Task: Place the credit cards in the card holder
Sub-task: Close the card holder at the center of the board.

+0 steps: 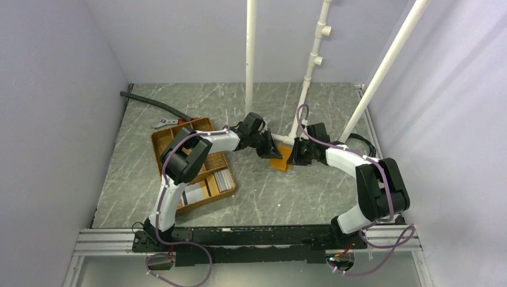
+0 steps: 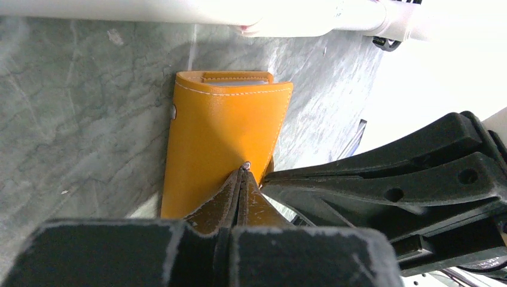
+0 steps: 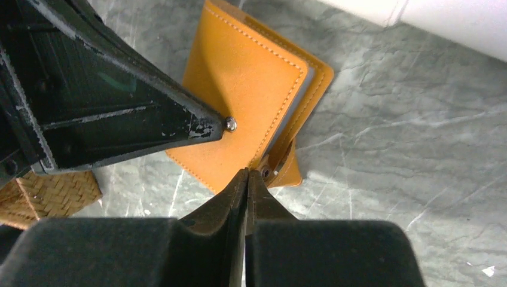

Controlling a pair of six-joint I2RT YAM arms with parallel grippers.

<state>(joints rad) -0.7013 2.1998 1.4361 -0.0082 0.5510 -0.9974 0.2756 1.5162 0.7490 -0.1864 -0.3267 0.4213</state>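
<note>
We see the orange card holder [image 2: 221, 119] on the table [image 1: 299, 191], left gripper [image 2: 244, 170] closed, tips on its face, right gripper [image 3: 247, 173] closed at its edge, credit cards [image 1: 224, 179] in the woven tray [image 1: 164, 140]

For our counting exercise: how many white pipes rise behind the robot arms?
3: the left pipe, the middle pipe with fittings, and the slanted right pipe. None seems hidden.

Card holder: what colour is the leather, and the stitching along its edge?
Orange-tan card holder, pale stitching; clearest in the left wrist view.
</note>
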